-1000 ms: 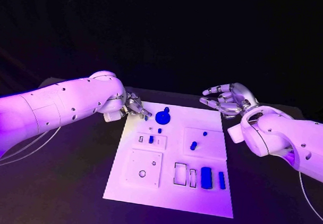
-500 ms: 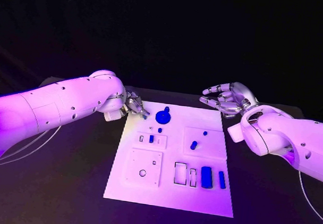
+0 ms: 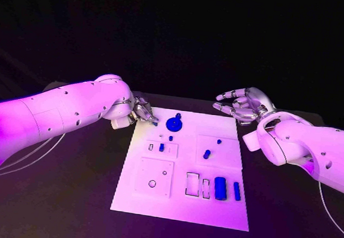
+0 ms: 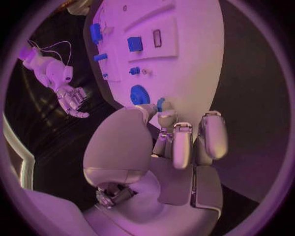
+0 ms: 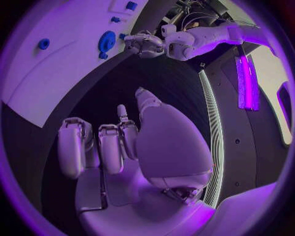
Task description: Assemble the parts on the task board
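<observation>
Task board (image 3: 181, 208) lies flat in the middle of the black desk (image 3: 66, 199), and we read the job as barely begun. Most of the small blue parts sit loose on it. A round blue gear (image 3: 174, 124) with a stub on top rests at the far edge. Nearer, we see a short blue peg (image 3: 161, 147) in the left middle plate and another blue piece (image 3: 206, 154) on the right middle plate. Two blue bars (image 3: 220, 188) stand side by side at the near right, next to two open rectangular slots (image 3: 192, 184) that look unfilled. The square plate at the near left shows a small hole with nothing in it, as far as we can tell.

Our left hand (image 3: 143, 111) hovers at the far left corner of the board, just beside the gear. In the left wrist view its fingers (image 4: 183, 145) are curled in together with the tips close to the gear (image 4: 139, 94); we cannot make out whether they touch it, and a small blue piece sits between them. Our right hand (image 3: 239, 105) hangs off the far right corner, apart from the board, fingers spread and holding nothing.

We judge that the small blue piece is the first in hand, and every slot and peg is left to do.
</observation>
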Robot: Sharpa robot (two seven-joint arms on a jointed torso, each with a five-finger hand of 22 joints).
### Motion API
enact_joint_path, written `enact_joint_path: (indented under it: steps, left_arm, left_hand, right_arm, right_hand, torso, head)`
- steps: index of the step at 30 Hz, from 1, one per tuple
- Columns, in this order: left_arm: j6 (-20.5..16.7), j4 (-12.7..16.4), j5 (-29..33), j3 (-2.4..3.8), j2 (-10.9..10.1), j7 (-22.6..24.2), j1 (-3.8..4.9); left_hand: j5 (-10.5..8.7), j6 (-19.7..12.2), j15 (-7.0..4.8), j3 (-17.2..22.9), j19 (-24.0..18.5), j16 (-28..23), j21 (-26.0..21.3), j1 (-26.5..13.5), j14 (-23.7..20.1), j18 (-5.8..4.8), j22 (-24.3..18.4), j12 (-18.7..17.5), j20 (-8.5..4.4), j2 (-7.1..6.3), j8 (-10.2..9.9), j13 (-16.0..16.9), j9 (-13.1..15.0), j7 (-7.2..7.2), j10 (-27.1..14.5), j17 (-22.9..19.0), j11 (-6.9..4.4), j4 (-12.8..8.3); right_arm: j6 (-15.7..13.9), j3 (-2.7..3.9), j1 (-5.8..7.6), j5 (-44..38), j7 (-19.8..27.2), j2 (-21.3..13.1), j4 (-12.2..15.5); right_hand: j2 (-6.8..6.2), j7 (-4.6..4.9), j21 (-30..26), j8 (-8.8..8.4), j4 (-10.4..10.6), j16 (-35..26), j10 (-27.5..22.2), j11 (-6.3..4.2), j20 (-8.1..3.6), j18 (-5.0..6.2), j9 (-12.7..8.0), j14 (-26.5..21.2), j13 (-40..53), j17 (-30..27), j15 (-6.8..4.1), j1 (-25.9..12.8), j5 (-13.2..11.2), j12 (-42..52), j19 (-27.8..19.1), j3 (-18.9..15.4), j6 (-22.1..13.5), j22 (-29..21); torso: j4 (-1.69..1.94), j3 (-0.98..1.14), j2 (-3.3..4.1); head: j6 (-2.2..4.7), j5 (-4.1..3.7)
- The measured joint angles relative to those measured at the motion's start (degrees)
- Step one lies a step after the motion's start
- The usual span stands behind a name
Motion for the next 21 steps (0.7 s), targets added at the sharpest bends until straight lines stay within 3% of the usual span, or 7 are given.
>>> enact_joint_path:
  steps: [5,6,10,12,13,17,21]
  left_arm:
    - [-0.2,1.1,0.6,0.02,-0.9,0.0,0.00]
    - [-0.3,1.6,0.8,0.03,-1.3,0.1,0.00]
    - [-0.7,4.0,1.3,0.07,-3.0,0.3,0.00]
    - [-0.9,5.4,1.5,0.08,-4.0,0.4,0.00]
    - [-1.0,6.4,1.7,0.09,-4.7,0.5,0.00]
    - [-1.4,10.1,2.1,0.11,-7.2,0.9,0.00]
    - [-1.7,14.4,2.3,0.11,-10.1,1.1,0.00]
  left_hand:
    - [0.66,0.0,0.00,3.7,0.0,0.0,0.0,-1.9,0.0,0.00,0.3,0.0,0.00,-2.51,0.3,0.2,0.9,0.01,0.0,0.0,0.00,-0.3]
    - [0.78,0.0,0.00,7.2,0.1,0.0,0.2,-3.0,0.0,0.00,0.4,0.2,-0.12,-3.61,0.4,0.4,1.2,0.01,0.3,0.0,0.02,-2.4]
    - [3.91,1.2,-0.42,7.8,0.7,0.3,0.8,-5.4,0.0,0.00,1.3,1.2,-0.68,-5.67,0.7,1.6,1.8,-0.30,2.0,0.0,-0.48,-1.9]
    - [5.30,1.7,-0.54,7.9,0.9,0.3,0.9,-6.5,-0.1,0.00,1.8,1.4,-0.91,-6.00,0.7,2.0,2.0,-0.48,2.4,0.0,-0.70,-1.9]
    - [5.92,1.9,-0.71,11.0,1.3,0.4,1.3,-7.5,0.1,0.00,1.9,1.7,-0.94,-6.41,0.7,2.4,2.0,-0.64,3.0,0.0,-0.71,-5.0]
    - [7.74,2.6,-0.70,11.0,1.4,0.5,1.3,-8.3,0.1,0.00,1.9,2.1,-1.02,-6.70,0.7,3.0,2.0,-0.84,3.5,0.0,-1.07,-5.0]
    - [8.30,2.9,-0.91,10.8,1.6,0.7,1.6,-8.6,-0.1,0.00,1.9,2.3,-1.23,-7.02,0.7,3.4,2.1,-1.03,3.7,0.0,-1.22,-5.1]
  right_arm:
    - [0.1,0.00,0.00,0.0,0.0,0.0,0.0]
    - [0.1,0.00,0.00,0.0,0.0,0.0,0.0]
    - [0.1,0.00,-0.01,0.0,0.0,-0.1,-0.1]
    - [0.2,0.00,-0.01,0.0,0.0,-0.1,-0.1]
    - [0.2,0.00,-0.01,0.0,0.0,-0.1,-0.1]
    - [0.2,-0.01,-0.01,0.0,0.0,-0.3,-0.1]
    - [0.2,-0.03,-0.01,0.0,0.0,-0.4,0.0]
  right_hand:
    - [0.00,0.00,0.0,0.00,0.0,0.0,0.0,0.00,0.00,0.00,0.0,0.0,0.0,0.0,0.00,0.0,0.0,0.0,0.0,0.0,0.0,0.0]
    - [0.00,0.00,0.0,0.00,0.0,0.0,0.0,0.00,0.00,0.00,0.0,0.0,0.0,0.0,0.00,0.0,0.0,0.0,0.0,0.0,0.0,0.0]
    - [0.00,0.00,0.0,0.00,0.0,0.0,0.0,0.00,0.00,0.00,0.0,0.0,0.0,0.0,0.00,0.0,0.0,0.0,0.0,0.0,0.0,0.0]
    - [0.00,0.00,0.0,0.00,0.0,0.0,0.0,0.00,0.00,0.00,0.0,0.0,0.0,0.0,0.00,0.0,0.0,0.0,0.0,0.0,0.0,0.0]
    - [0.00,0.00,0.0,0.00,0.0,0.0,0.0,0.00,0.00,0.00,0.0,0.0,0.0,0.0,0.00,0.0,0.0,0.0,0.0,0.0,0.0,0.0]
    - [0.00,0.00,0.0,0.00,0.0,0.0,0.0,0.00,0.00,0.00,0.0,0.0,0.0,0.0,0.00,0.0,0.0,0.0,0.0,0.0,0.0,0.0]
    - [0.00,0.00,0.0,0.00,0.0,0.0,0.0,0.00,0.00,0.00,0.0,0.0,0.0,0.0,0.00,0.0,0.0,0.0,0.0,0.0,0.0,0.0]
  torso:
    - [0.01,0.01,-0.01]
    - [0.01,0.02,-0.02]
    - [0.03,0.02,-0.06]
    - [0.04,0.02,-0.08]
    - [0.07,0.02,-0.09]
    - [0.10,0.01,-0.13]
    - [0.11,-0.02,-0.14]
  head:
    - [-0.01,0.14]
    - [-0.01,0.15]
    - [-0.01,0.23]
    - [-0.01,0.27]
    - [-0.01,0.29]
    - [-0.01,0.41]
    - [0.01,0.49]
